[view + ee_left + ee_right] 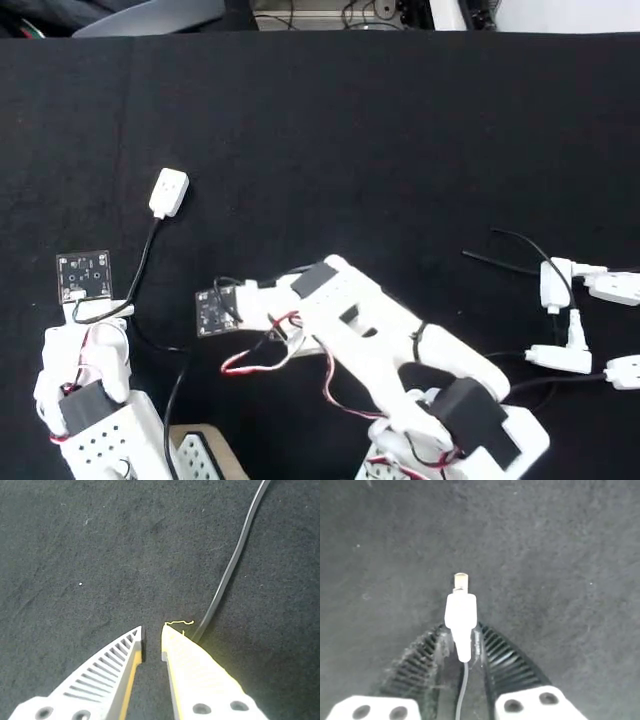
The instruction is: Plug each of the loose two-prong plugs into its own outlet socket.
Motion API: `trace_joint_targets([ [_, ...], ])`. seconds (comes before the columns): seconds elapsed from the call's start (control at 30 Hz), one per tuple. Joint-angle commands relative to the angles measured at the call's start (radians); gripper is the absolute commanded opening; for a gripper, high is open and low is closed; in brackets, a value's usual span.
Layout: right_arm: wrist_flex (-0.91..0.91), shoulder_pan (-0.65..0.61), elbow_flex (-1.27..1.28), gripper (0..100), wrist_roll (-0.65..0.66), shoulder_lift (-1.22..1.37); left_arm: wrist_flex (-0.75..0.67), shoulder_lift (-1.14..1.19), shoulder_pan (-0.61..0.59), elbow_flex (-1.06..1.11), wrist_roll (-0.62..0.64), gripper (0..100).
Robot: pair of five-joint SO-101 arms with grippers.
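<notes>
A black, felt-like cloth covers the tabletop (350,130), with a strip of room clutter beyond its far edge.

At the near left the white left arm (85,370) stands over the cloth. Its wrist view shows the left gripper (152,628) with its ribbed white fingers (112,665) a narrow slit apart, holding nothing. A glossy black cable (225,580) runs just beside one finger.

Farther back, a white rounded connector (168,193) lies on the end of that black cable.

Across the middle, the right arm (370,330) stretches toward the left, red and white wires looping beneath it. From above its fingers are hidden under the wrist. The right wrist view shows the right gripper (460,627) closed on a small white plug (461,612). The plug is smooth, with a metal tip pointing out past the dark ribbed fingers (505,655) and a thin cable trailing back between them.

At the right edge lies a cluster of white connectors (560,357) on black cables, some touching.
</notes>
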Motion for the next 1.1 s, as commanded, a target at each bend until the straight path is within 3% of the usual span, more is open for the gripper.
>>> trace_joint_targets([
  [0.0,0.043,0.097,-0.110,1.2,-0.038,-0.054,-0.003,-0.005,-0.008,0.001,0.006,8],
  [0.13,0.089,0.114,-0.131,1.2,-0.109,-0.237,-0.003,-0.005,-0.007,-0.007,0.011,8],
  [0.37,0.110,-0.060,-0.122,1.2,-0.356,-0.591,0.006,-0.006,-0.005,-0.165,0.143,8],
  [0.47,0.014,-0.071,-0.056,1.2,-0.508,-0.673,0.074,-0.008,0.022,-0.295,0.224,8],
  [0.57,-0.164,-0.069,0.110,1.2,-0.592,-0.697,0.146,-0.008,0.173,-0.361,0.276,8],
  [0.7,-0.311,-0.018,0.265,1.2,-0.605,-0.611,0.133,-0.006,0.340,-0.308,0.284,8],
  [0.8,-0.322,0.060,0.229,1.2,-0.600,-0.475,0.068,-0.005,0.289,-0.240,0.256,8],
  [1.07,-0.152,0.049,-0.203,1.2,-0.546,0.084,0.040,-0.005,0.153,-0.153,0.126,8],
])
